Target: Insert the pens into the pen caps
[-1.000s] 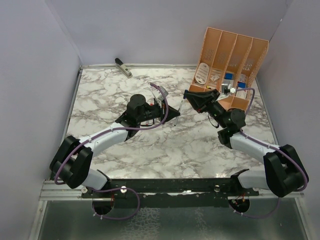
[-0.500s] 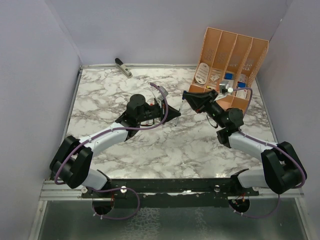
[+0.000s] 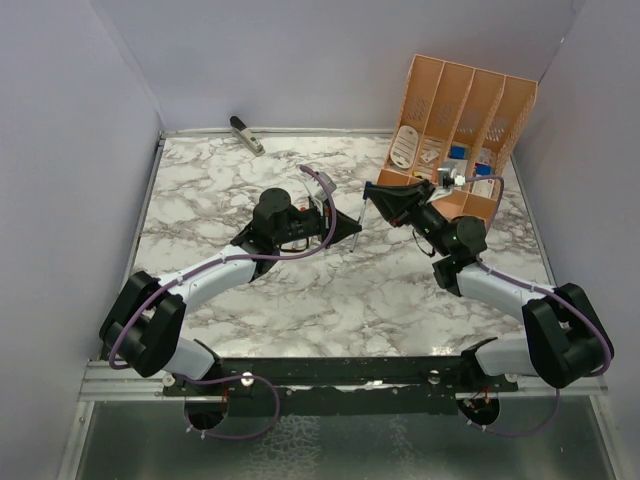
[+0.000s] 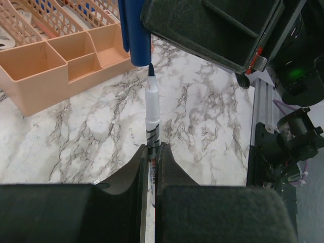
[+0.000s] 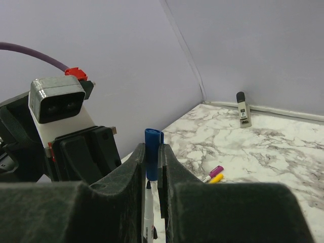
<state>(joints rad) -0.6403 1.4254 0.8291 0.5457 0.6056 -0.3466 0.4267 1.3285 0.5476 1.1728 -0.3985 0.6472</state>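
Top external view: a grey-black stapler-like tool (image 3: 246,134) lies at the far left rear of the white-and-grey marbled table (image 3: 300,300). Right of it, near the middle of the table, the left gripper (image 3: 353,226) meets the right gripper (image 3: 372,190), and an orange plastic desk organiser (image 3: 460,110) stands at the rear right.

In the left wrist view, the left gripper's jaws are pinched tight on the lower barrel of a thin silver-grey marker pen (image 4: 152,121). The pen stands up between them with its dark tip right at the mouth of a small blue plastic cap (image 4: 134,30), not inside it.

In the right wrist view, the right gripper's jaws are nearly closed and clamp that blue cap between the fingers, with the pen's barrel showing just beneath it. To the right, a purple piece (image 5: 215,170) and a yellow piece (image 5: 217,178) lie side by side on the marble. Whether they are pens or caps I cannot tell.
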